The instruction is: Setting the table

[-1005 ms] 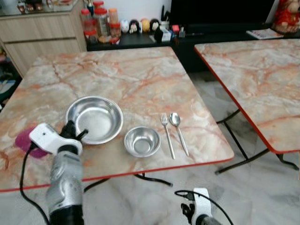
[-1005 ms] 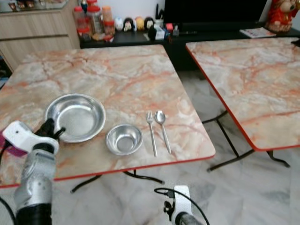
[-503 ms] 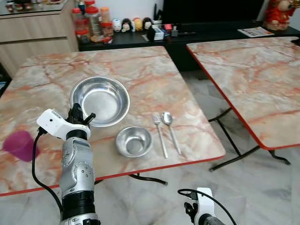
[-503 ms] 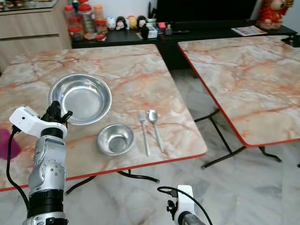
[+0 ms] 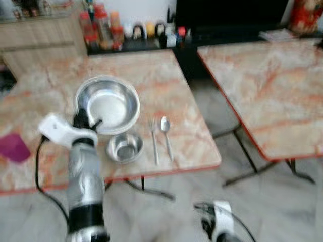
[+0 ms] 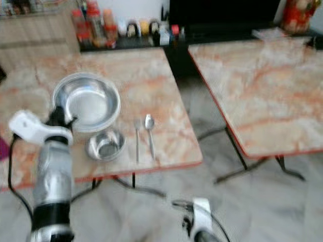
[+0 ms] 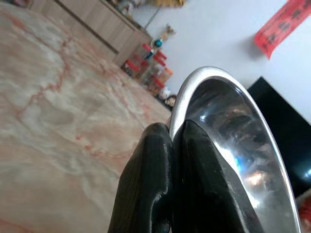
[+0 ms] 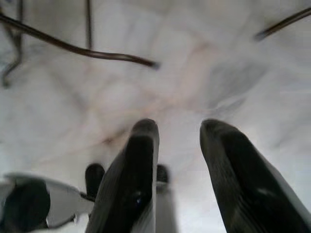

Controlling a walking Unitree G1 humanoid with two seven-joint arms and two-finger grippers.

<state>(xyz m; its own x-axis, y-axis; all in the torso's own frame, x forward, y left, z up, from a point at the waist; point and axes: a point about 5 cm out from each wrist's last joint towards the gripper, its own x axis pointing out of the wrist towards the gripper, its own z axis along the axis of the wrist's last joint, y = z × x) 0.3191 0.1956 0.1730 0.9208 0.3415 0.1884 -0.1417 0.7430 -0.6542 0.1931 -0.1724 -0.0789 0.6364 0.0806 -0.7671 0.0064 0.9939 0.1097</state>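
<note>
Now the left tool (image 5: pixel 87 122) is pinching the large steel bowl (image 5: pixel 108 105) by its near rim, left of centre, above the marble surface (image 5: pixel 166 91); right tool (image 8: pixel 177 141) is hanging released.

head views motion-blurred | jars (image 5: pixel 101 27) at upper left unreadable | large bowl (image 7: pixel 233 141) cut by left wrist view's lower right edge

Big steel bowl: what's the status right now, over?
Left gripper shut on big steel bowl rim, above the table. Right gripper open, idle well above floor. Small bowl, fork, spoon laid alongside.
</note>
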